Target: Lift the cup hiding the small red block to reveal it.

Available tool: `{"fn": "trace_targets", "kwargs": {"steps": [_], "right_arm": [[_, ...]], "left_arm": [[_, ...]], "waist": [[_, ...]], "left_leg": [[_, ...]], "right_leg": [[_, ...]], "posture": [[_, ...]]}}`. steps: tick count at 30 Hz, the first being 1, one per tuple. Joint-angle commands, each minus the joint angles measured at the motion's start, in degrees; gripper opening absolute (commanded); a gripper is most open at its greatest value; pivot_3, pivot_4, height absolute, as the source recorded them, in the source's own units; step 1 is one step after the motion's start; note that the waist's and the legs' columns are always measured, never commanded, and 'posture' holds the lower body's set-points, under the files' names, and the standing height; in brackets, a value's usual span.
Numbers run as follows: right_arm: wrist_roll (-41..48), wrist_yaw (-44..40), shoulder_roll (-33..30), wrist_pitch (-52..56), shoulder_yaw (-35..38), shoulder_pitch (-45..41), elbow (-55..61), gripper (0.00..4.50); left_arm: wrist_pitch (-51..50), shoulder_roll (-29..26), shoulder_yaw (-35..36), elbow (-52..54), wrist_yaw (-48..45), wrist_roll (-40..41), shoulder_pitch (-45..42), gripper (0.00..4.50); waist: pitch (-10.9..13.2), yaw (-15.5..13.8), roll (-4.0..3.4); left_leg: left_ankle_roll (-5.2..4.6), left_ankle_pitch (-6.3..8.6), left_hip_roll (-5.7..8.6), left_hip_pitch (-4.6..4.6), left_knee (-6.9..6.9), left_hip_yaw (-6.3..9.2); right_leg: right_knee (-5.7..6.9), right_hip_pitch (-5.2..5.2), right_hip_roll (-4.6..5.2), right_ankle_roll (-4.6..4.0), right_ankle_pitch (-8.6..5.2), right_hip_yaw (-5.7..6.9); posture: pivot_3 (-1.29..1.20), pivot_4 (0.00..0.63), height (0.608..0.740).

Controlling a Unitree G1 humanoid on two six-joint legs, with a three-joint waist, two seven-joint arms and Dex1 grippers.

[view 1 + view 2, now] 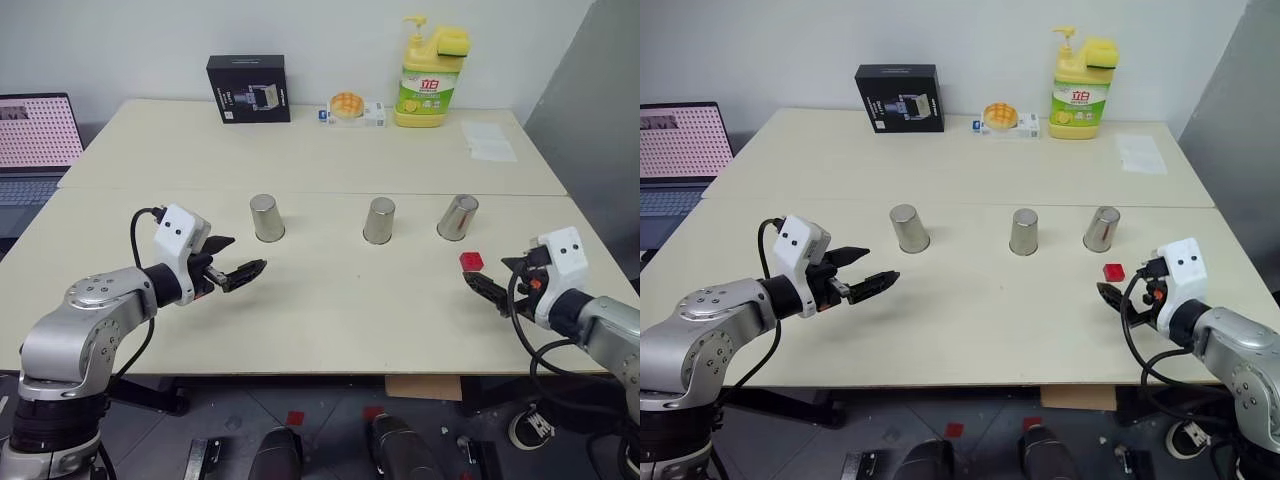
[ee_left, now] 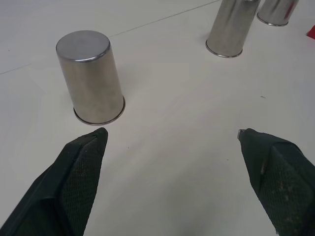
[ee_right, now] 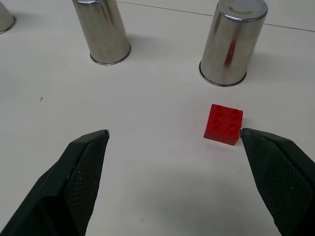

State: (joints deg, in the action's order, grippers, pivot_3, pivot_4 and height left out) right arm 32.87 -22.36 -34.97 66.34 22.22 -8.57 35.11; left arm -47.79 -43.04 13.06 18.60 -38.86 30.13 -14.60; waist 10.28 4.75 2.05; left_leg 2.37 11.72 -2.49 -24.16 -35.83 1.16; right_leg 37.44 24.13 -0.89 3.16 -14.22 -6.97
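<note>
Nearest, both grippers hang empty with fingers spread wide over the front of the table (image 1: 300, 330), the left gripper (image 1: 238, 262) before the left cup (image 1: 267, 217) and the right gripper (image 3: 172, 142) with the small red block (image 3: 224, 124) lying bare just beside one fingertip. Beyond stand three upturned steel cups, mouths down, the block just in front of the right cup (image 1: 458, 217) and the middle cup (image 1: 379, 220) between. The right wrist view shows the block's studded top and its red glint on that cup; the head views add the black box (image 1: 248, 88) and yellow soap bottle (image 1: 430, 85) at the far edge.

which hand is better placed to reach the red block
Right. The open right hand sits just short of the block, which lies bare in front of the rightmost cup; the left hand is across the table.
</note>
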Motion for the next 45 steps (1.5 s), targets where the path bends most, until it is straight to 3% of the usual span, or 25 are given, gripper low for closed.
{"fn": "trace_targets", "kwargs": {"steps": [1, 15, 28, 45], "right_arm": [[0.98, 0.74, -0.36, -0.30, 1.00, -1.55, 1.46, 4.49], [-0.19, 0.67, -0.97, -1.29, -2.88, -4.39, -3.38, 4.49], [-2.77, 1.08, -0.91, -7.66, -2.62, -4.32, -9.05, 4.49], [-4.94, 0.00, -0.83, -12.99, -2.92, -2.92, -12.86, 4.49]], "left_arm": [[0.87, 0.17, 0.04, 2.55, 0.38, 0.37, 0.16, 4.50], [-3.61, -0.26, 5.11, 10.11, 3.09, 2.98, 7.93, 4.50], [1.86, 4.07, -2.57, 4.69, 4.24, 0.22, 1.49, 4.50], [3.30, 3.63, -6.29, 4.40, 1.56, -0.50, 0.66, 4.50]], "waist": [[0.00, 0.00, 0.00], [0.00, 0.01, 0.00], [-0.01, -0.11, 0.00], [-0.01, -0.06, 0.00]], "left_leg": [[0.00, 0.00, 0.00, 0.00, 0.00, 0.00], [0.00, 0.00, -0.02, 0.01, -0.02, 0.00], [0.00, 0.00, 0.02, 0.01, -0.06, -0.01], [0.00, 0.00, 0.02, 0.09, -0.11, -0.01]], "right_leg": [[0.00, 0.00, 0.00, 0.00, 0.00, 0.00], [0.02, -0.01, -0.01, 0.00, 0.00, 0.01], [0.04, -0.04, -0.01, 0.03, 0.02, -0.01], [0.27, -0.04, -0.03, 0.03, 0.02, -0.04]], "posture": [[0.00, 0.150, 0.740], [0.00, 0.150, 0.740], [0.00, 0.150, 0.740], [0.00, 0.150, 0.740]]}}
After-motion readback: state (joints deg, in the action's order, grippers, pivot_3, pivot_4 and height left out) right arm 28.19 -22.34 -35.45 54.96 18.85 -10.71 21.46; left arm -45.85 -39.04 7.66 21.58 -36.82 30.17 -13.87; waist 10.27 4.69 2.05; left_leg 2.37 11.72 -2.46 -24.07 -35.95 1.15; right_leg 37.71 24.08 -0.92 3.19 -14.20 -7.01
